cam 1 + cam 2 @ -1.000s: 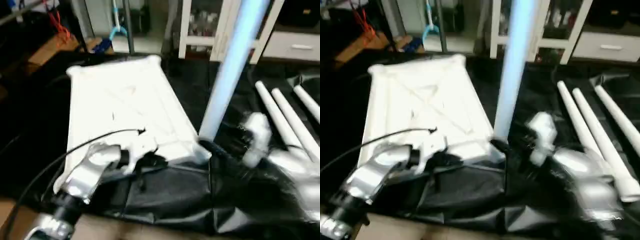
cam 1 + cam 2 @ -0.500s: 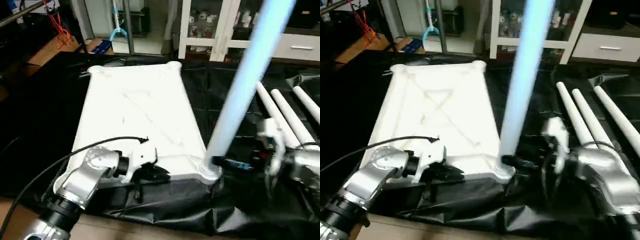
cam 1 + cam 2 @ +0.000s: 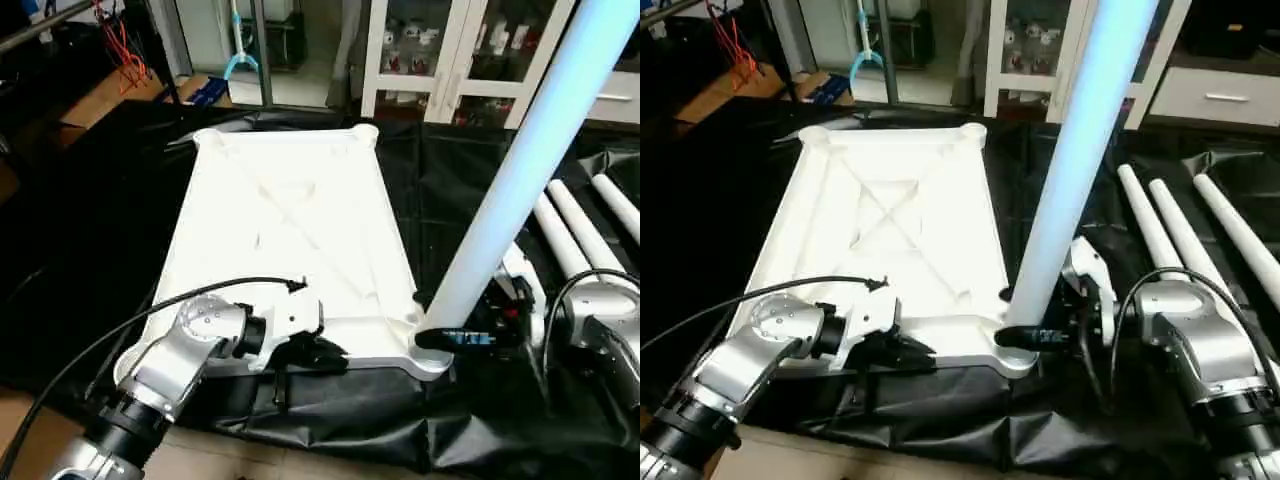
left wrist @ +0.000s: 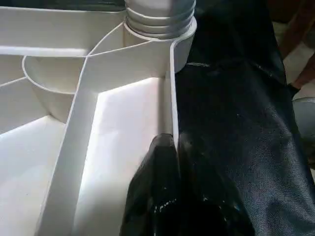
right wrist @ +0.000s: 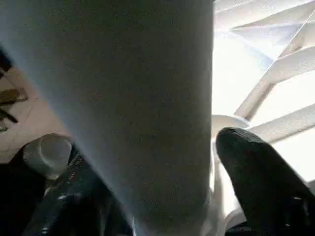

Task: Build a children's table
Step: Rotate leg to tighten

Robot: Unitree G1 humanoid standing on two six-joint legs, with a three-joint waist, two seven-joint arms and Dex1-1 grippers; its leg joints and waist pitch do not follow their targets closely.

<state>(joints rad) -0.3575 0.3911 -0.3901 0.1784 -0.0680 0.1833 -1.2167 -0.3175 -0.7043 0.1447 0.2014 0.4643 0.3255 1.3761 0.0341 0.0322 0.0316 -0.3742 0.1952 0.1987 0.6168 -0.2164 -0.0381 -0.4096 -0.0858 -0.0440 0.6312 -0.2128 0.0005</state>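
Note:
The white table top (image 3: 290,230) lies underside up on a black sheet, its X ribs showing. One long white leg (image 3: 520,170) stands in the near right corner socket (image 4: 160,29), leaning right and away. My right gripper (image 3: 440,338) is closing on the leg's base just above the socket, with a black finger (image 5: 261,172) on each side of the tube. My left gripper (image 3: 320,352) is shut on the top's near rim (image 4: 167,113), one finger (image 4: 152,196) inside the wall and one outside.
Three spare white legs (image 3: 1170,240) lie side by side on the black sheet (image 3: 90,220) at the right. A white glass-door cabinet (image 3: 450,50) stands behind the table. Cables run along both forearms.
The head camera has shifted and steadied. The leg stays in the near right socket but leans more to the right. The left gripper keeps its hold, and the right is closing on the leg.

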